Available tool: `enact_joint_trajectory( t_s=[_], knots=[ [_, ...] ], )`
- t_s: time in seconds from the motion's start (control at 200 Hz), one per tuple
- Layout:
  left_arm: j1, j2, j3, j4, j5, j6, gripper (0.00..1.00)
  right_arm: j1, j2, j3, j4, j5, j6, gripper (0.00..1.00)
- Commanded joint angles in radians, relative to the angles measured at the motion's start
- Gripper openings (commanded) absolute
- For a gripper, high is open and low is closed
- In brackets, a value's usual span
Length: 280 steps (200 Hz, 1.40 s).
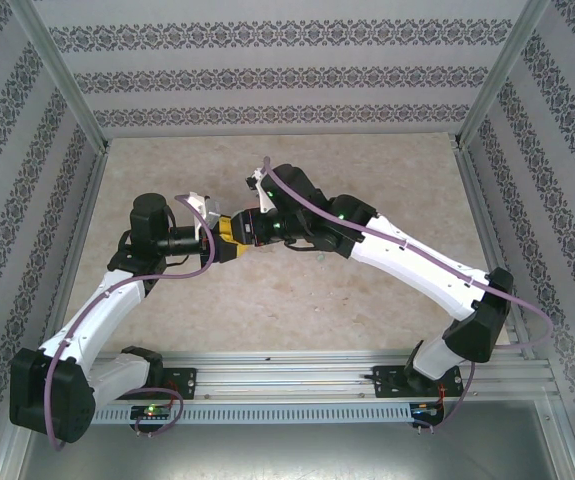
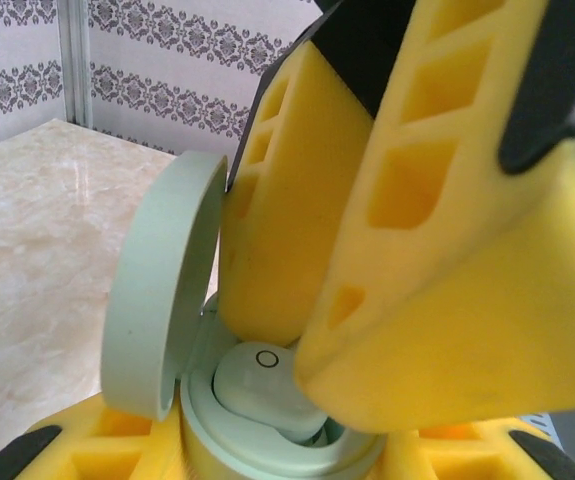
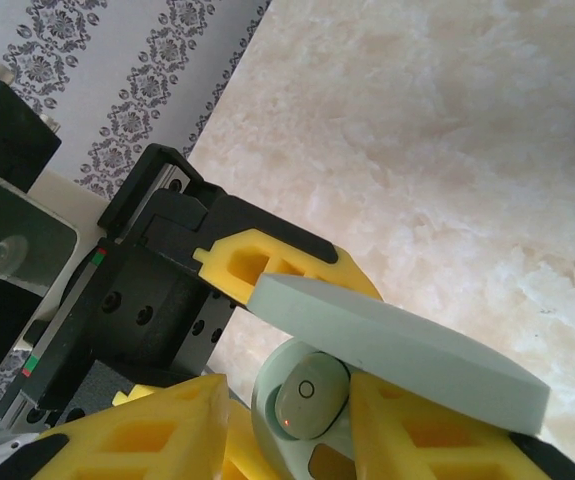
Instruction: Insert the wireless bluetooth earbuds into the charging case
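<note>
Seating step: your left fingers [image 2: 87, 445] clenched the open charging case [image 2: 152, 290], a green earbud [image 3: 307, 398] lay in its well at lower centre, and your right fingers [image 3: 157, 430] stood parted beside it; next likely called for lifting clear without dragging it.

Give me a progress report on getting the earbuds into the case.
Done: one pale green earbud sits in its socket in the open green charging case. In hand: the left claw grips the case, and the right claw straddles the seated bud, jaws apart, apparently letting go. Left: the socket beside it looks empty, so a second bud seems due; the lid stands open.
</note>
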Motion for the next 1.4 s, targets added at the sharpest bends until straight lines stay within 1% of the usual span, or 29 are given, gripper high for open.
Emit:
enact_joint_trajectory(
  t_s=[0.0,0.285,0.52,0.654,0.814,0.909,0.969,1.084,1.159,1.269,1.354,1.394],
  knots=[
    [-0.005,-0.030,0.037,0.029,0.035,0.022,0.12,0.000,-0.044,0.011,-0.057,0.048,0.013,0.37],
    [-0.005,-0.013,0.027,0.058,0.036,-0.008,0.12,-0.002,-0.120,0.005,-0.070,0.043,0.034,0.38],
    [-0.005,-0.003,0.020,0.084,0.035,-0.031,0.12,-0.038,-0.188,-0.051,-0.082,0.037,0.066,0.38],
    [-0.005,-0.004,0.019,0.084,0.036,-0.035,0.12,-0.092,-0.236,-0.118,-0.094,0.037,0.100,0.38],
    [-0.006,-0.004,0.019,0.080,0.037,-0.035,0.12,-0.202,-0.264,-0.205,-0.217,0.058,0.173,0.38],
    [-0.006,-0.006,0.020,0.076,0.036,-0.034,0.12,-0.229,-0.270,-0.249,-0.231,0.071,0.172,0.37],
    [-0.006,-0.004,0.020,0.073,0.036,-0.034,0.12,-0.230,-0.275,-0.278,-0.205,0.064,0.172,0.37],
    [-0.005,0.002,0.019,0.074,0.035,-0.034,0.12,-0.233,-0.281,-0.360,-0.101,0.009,0.168,0.37],
    [-0.005,0.009,0.023,0.073,0.036,-0.036,0.12,-0.240,-0.271,-0.396,-0.087,-0.003,0.179,0.37],
    [-0.006,0.010,0.027,0.060,0.039,-0.034,0.12,-0.213,-0.275,-0.388,-0.026,-0.036,0.134,0.37],
    [-0.005,0.013,0.030,0.055,0.043,-0.034,0.12,-0.167,-0.280,-0.348,0.024,-0.054,0.044,0.37],
    [-0.006,0.015,0.033,0.056,0.048,-0.036,0.12,-0.144,-0.274,-0.323,0.034,-0.057,0.006,0.39]
  ],
)
